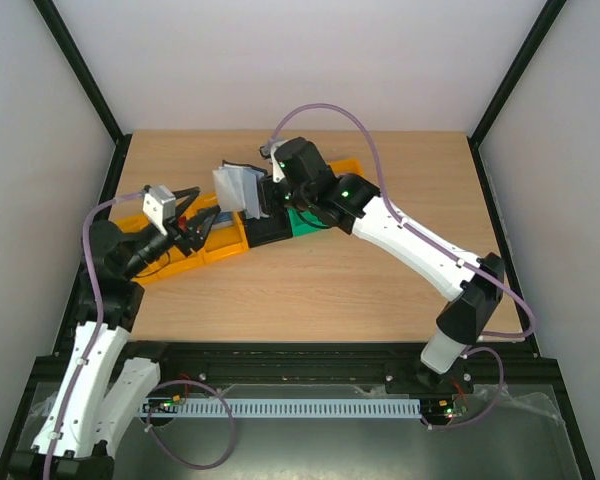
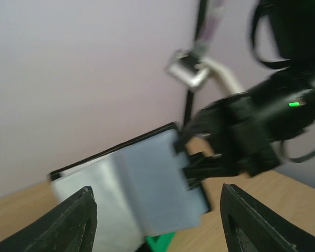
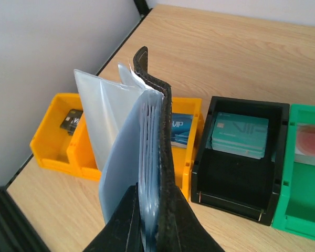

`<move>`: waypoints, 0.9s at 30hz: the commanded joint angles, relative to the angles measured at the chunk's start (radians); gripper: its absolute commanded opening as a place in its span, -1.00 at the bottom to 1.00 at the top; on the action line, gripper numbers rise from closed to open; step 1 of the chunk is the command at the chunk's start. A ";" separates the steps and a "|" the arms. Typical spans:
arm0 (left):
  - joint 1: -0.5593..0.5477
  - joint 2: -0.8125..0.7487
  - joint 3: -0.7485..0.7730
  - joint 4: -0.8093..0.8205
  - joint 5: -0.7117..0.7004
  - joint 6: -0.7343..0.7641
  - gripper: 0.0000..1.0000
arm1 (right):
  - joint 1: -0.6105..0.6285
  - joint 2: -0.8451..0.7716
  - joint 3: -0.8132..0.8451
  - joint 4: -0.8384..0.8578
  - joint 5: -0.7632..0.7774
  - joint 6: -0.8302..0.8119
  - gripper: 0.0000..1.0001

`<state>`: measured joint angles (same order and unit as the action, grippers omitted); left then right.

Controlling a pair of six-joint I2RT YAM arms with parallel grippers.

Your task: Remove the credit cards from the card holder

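From overhead I see my left arm folded low at the left edge, the left gripper [image 1: 202, 222] hovering over the yellow bins [image 1: 225, 243], jaws spread with nothing between them. Its wrist camera shows the card holder [image 2: 147, 184] straight ahead, lifted clear of the table, blue-grey pockets fanned open. My right arm stretches in from the right, and its wrist view shows the right gripper [image 3: 149, 215] pinching the holder's edge, with a blue card [image 3: 179, 131] lying in a yellow bin, then a black bin [image 3: 236, 202] and a green bin [image 3: 286, 220] beside it
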<state>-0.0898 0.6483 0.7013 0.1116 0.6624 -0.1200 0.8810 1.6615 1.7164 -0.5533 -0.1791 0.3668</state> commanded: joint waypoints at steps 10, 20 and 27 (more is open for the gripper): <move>-0.303 0.180 0.109 -0.139 -0.428 0.171 0.49 | 0.073 0.083 0.182 -0.091 0.112 0.105 -0.97; -0.320 0.224 0.132 -0.170 -0.586 0.191 0.31 | 0.075 0.044 0.167 -0.071 0.038 0.069 -0.97; -0.237 0.198 0.128 -0.211 -0.586 0.122 0.20 | 0.022 -0.029 0.105 0.013 -0.199 0.027 -0.97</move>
<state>-0.3882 0.8669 0.8127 -0.0765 0.1116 0.0540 0.9340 1.7214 1.8462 -0.6277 -0.2131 0.4267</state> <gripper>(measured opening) 0.605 0.073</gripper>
